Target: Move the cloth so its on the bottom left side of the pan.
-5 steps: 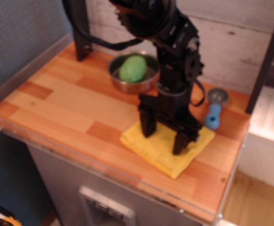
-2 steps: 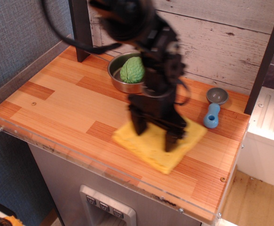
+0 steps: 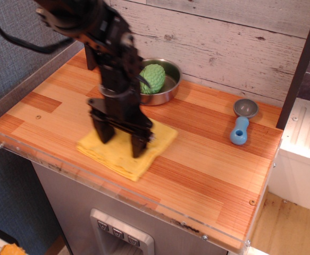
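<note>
Cloth: the yellow cloth (image 3: 125,150) lies flat on the wooden surface (image 3: 197,159), left of the frame's centre, near the front edge.
Gripper: the black gripper (image 3: 122,139) stands over the cloth with its two fingers spread wide, released, both tips pressing down on the fabric; the whole arm is blurred.
Pan: the steel pan (image 3: 165,87) sits toward the upper middle, by the plank wall, just above and to the right of the cloth, apart from it.
In the pan: a green, bumpy round thing (image 3: 152,78).
Scoop: a small grey scoop with a blue handle (image 3: 240,123) lies on the right side, well apart from the cloth.
</note>
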`<state>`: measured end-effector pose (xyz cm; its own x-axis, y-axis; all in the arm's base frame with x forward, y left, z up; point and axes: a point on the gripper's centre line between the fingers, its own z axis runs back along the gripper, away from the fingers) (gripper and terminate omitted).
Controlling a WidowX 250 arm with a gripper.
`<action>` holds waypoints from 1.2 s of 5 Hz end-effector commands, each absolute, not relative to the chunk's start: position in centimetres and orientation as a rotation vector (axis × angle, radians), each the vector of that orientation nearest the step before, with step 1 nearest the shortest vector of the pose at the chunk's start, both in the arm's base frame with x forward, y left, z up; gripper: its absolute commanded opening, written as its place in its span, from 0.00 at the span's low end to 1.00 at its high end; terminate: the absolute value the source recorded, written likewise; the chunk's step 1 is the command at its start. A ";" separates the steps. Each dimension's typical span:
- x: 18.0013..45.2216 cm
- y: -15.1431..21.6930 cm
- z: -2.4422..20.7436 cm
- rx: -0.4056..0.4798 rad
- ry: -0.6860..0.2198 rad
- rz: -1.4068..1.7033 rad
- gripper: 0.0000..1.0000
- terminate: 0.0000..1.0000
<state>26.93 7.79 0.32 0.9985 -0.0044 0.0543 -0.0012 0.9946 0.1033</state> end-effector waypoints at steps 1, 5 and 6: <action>25.0 15.6 -1.8 0.119 0.028 0.066 1.00 0.00; 22.1 20.6 -0.2 0.173 0.034 0.138 1.00 0.00; 22.3 20.9 0.4 0.166 0.013 0.132 1.00 0.00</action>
<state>24.40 20.12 0.82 0.9935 0.1090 0.0317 -0.1128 0.9800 0.1640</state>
